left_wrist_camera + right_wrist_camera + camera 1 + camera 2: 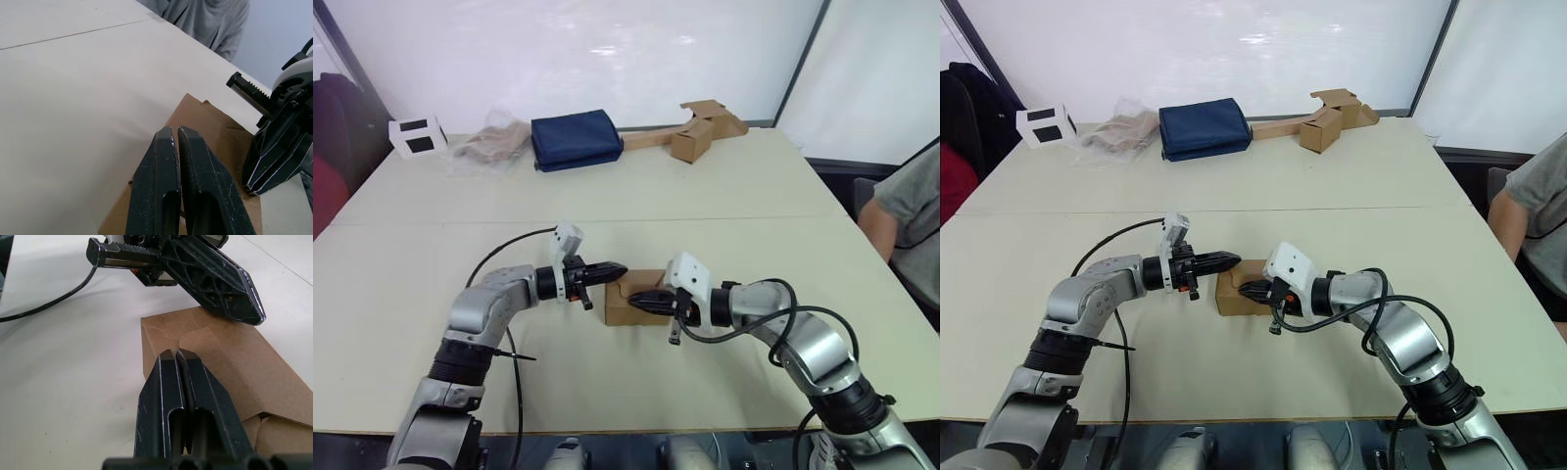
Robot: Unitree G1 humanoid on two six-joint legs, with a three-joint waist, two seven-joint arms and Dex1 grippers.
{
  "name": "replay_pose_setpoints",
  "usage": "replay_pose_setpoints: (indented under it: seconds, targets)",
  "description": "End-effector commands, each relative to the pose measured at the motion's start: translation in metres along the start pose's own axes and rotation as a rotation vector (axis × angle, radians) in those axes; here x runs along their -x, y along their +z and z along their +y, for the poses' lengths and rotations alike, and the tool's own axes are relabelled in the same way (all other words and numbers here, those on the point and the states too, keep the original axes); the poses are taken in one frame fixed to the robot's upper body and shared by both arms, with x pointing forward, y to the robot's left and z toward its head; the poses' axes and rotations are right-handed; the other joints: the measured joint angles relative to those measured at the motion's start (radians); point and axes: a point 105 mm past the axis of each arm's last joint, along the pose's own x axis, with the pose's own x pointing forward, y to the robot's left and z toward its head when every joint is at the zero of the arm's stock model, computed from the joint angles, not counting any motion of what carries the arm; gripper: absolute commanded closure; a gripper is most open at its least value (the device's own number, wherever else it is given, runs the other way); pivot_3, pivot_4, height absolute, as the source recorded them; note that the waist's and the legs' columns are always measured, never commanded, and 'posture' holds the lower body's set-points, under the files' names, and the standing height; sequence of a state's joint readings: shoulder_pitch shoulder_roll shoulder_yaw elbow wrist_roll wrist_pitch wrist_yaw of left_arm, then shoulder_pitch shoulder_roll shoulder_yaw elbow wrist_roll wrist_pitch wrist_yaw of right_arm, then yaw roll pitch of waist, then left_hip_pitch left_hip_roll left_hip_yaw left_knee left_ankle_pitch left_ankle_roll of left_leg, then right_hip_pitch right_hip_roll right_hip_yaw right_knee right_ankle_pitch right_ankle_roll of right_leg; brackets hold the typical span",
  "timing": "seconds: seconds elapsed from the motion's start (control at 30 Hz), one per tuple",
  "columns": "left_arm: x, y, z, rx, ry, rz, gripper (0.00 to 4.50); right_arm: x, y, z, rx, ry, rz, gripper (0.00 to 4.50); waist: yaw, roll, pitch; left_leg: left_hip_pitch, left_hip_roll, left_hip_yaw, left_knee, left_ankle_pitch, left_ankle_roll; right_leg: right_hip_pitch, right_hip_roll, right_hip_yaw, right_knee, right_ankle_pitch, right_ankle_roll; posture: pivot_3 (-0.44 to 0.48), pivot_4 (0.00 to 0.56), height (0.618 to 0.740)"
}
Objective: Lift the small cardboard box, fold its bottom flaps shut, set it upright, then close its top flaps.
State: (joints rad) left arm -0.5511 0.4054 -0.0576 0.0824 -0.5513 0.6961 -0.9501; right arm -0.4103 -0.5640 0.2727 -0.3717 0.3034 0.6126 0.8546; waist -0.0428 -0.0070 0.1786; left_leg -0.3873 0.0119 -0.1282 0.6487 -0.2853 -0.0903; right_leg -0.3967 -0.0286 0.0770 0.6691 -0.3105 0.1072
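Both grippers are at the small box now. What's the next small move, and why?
Probably open both grippers. The left gripper and right gripper have their fingers shut, poised over the small cardboard box, which lies flat on the table, so neither can grasp it to lift.

The small cardboard box [634, 302] lies on the table [724, 196] near its front edge, between the left pincer [619, 270] on its left and the right pincer [636, 301] on its right. Along the far edge, left to right, sit a cube [418, 136], a crumpled bag [492, 144], a folded cloth [576, 139] and a box joined to a cardboard strip [693, 132]. A person [906, 220] sits at the right.
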Motion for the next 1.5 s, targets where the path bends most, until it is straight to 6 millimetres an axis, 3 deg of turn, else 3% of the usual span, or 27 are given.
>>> replay_pose_setpoints:
  seconds: [0.03, 0.47, 0.6, 0.77, 0.9, 1.13, 1.5]
  targets:
    - [0.002, 0.004, -0.002, -0.003, 0.005, -0.016, 4.35, 0.000, 0.002, 0.000, 0.038, 0.003, 0.003, 4.50, 0.000, 0.000, 0.000, 0.000, 0.000, 0.000, 0.000, 0.000, 0.000, 0.000, 0.000, 0.000, 0.000, 0.000, 0.000, 0.000, 0.150, 0.740]
    - [0.001, 0.005, -0.006, 0.029, -0.010, -0.025, 4.35, -0.004, -0.019, -0.021, 0.096, -0.108, 0.109, 4.50, 0.000, 0.000, 0.000, 0.001, 0.000, 0.000, 0.000, 0.000, 0.000, 0.000, 0.000, 0.000, 0.000, 0.000, 0.000, 0.000, 0.150, 0.740]
    - [0.001, 0.004, -0.005, 0.030, -0.003, -0.023, 4.35, -0.004, -0.015, -0.019, 0.094, -0.099, 0.087, 4.50, 0.000, 0.000, 0.000, 0.001, 0.000, 0.000, 0.000, 0.000, 0.000, 0.000, 0.000, 0.000, 0.000, 0.000, 0.000, 0.000, 0.150, 0.740]
    - [0.003, 0.007, 0.001, 0.021, 0.029, -0.036, 4.35, -0.002, 0.011, -0.012, 0.060, -0.057, -0.039, 4.50, -0.001, 0.000, 0.000, 0.001, 0.000, 0.000, 0.000, 0.000, 0.000, 0.000, 0.000, 0.000, 0.000, 0.000, 0.000, 0.000, 0.150, 0.740]
    - [0.004, 0.012, 0.001, 0.020, 0.031, -0.054, 4.35, 0.001, 0.018, -0.005, 0.057, -0.020, -0.068, 4.50, -0.001, 0.000, 0.000, 0.000, 0.000, 0.000, 0.000, 0.000, 0.000, 0.000, 0.000, 0.000, 0.000, 0.000, 0.000, 0.000, 0.150, 0.740]
    - [0.004, 0.015, 0.000, 0.017, 0.028, -0.066, 4.35, 0.000, 0.020, -0.001, 0.082, 0.003, -0.059, 4.50, 0.000, 0.000, 0.000, 0.000, 0.000, 0.000, 0.000, 0.000, 0.000, 0.000, 0.000, 0.000, 0.000, 0.000, 0.000, 0.000, 0.150, 0.740]
    - [0.003, 0.011, -0.004, 0.024, 0.013, -0.055, 4.35, -0.003, 0.003, -0.012, 0.115, -0.049, 0.026, 4.50, 0.000, 0.000, 0.000, 0.000, 0.000, 0.000, 0.000, 0.000, 0.000, 0.000, 0.000, 0.000, 0.000, 0.000, 0.000, 0.000, 0.150, 0.740]
